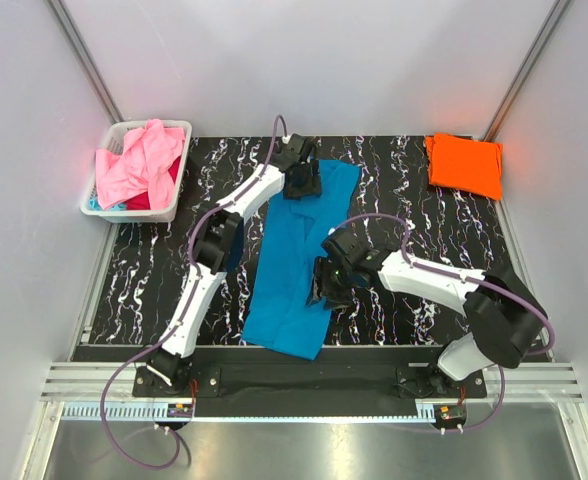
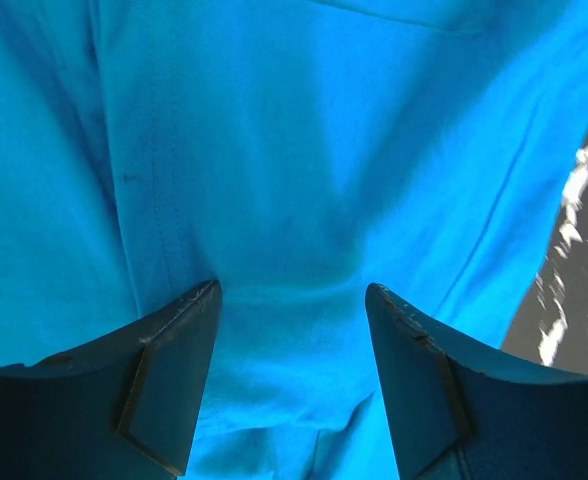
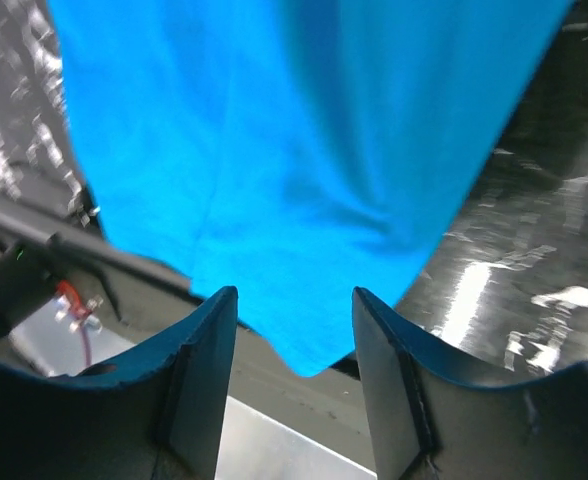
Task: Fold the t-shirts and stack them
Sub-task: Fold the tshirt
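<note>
Your left claw point(image 2: 292, 290) hovers over the far end of the bright teal-blue t-shirt point(image 1: 289, 260), its two dark fingers point(image 2: 174, 340) spread apart with nothing between them but the cloth lying below. The shirt lies as a long, narrow strip down the middle of the black marbled desk point(image 1: 144, 280), running from the far side towards you, and its near end hangs over the desk's front edge. Seams and soft creases show in the fabric under the left wrist camera.

Your right claw point(image 3: 294, 295) is released too: it sits at the strip's right edge, towards the near end. Its fingers stand parted, and the shirt's near corner shows beyond the gap, not pinched.

The orange t-shirt point(image 1: 464, 165) lies folded in a neat square in the far right corner of the desk, well apart from both arms. The pink t-shirt point(image 1: 139, 160) is heaped loosely in the white lattice basket point(image 1: 134, 212) at the far left, with the red t-shirt point(image 1: 164, 190) showing beneath it.
</note>
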Available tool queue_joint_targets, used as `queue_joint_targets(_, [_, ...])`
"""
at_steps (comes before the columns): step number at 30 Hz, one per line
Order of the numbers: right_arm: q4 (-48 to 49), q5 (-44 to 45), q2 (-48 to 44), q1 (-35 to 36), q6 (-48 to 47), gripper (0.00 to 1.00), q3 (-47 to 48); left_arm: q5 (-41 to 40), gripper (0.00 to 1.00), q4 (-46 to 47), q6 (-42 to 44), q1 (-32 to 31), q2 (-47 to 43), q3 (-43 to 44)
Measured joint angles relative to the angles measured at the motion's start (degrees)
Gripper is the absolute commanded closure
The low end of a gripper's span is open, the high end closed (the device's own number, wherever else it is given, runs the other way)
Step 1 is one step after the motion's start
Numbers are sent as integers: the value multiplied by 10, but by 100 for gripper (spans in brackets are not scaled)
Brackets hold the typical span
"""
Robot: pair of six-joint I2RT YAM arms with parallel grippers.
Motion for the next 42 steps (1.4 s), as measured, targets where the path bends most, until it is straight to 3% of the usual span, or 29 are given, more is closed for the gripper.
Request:
queue_joint_targets(8, [63, -81, 31, 14, -12, 45, -22, -99, 33, -8, -45, 10, 10, 17])
queue_joint_targets(20, [105, -133, 104, 23, -17, 48, -28, -113, 32, -7, -69, 58, 33, 54])
queue_joint_targets(42, [-12, -7, 58, 25, 78, 52, -35, -81, 30, -2, -61, 94, 33, 55])
